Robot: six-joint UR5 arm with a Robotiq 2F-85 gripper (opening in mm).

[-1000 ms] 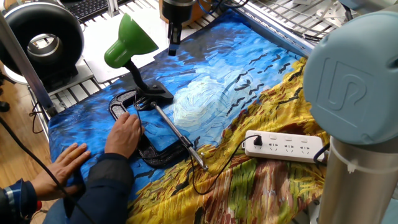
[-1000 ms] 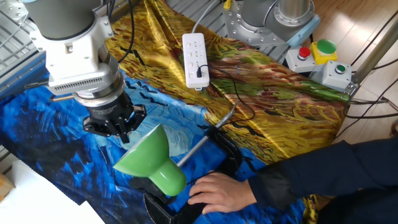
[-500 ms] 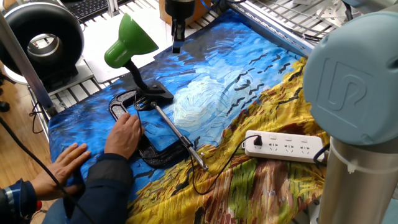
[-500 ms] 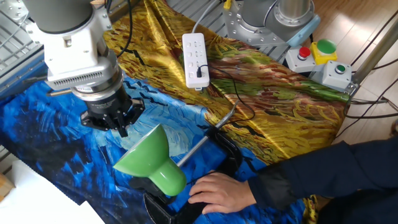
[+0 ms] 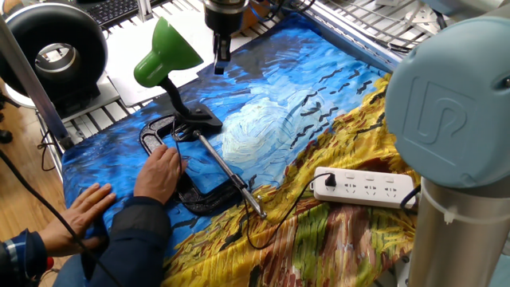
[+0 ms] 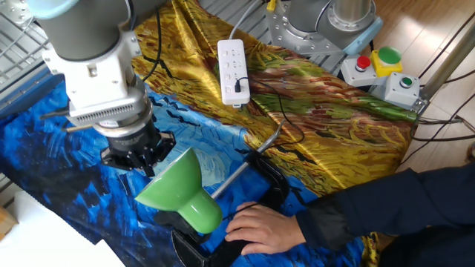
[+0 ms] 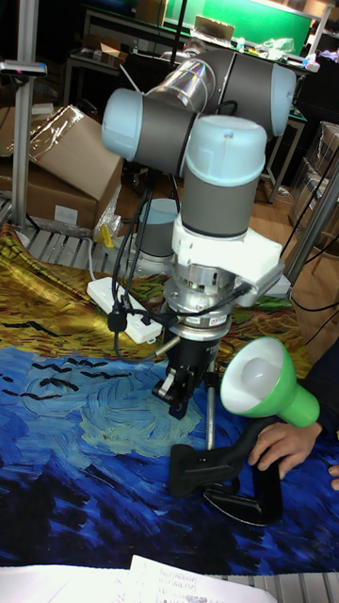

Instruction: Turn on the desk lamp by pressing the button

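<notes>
The desk lamp (image 5: 169,60) stands clamped on the painted cloth at the worktop's 10 o'clock, the end effector (image 5: 221,62) hanging at its 3 o'clock, fingers closed, so descending could clip the shade or miss the button.

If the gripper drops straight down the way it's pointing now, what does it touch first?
Most likely the blue painted cloth, not the lamp. The gripper points down beside the desk lamp, short of its black base. Depth is uncertain here.
</notes>
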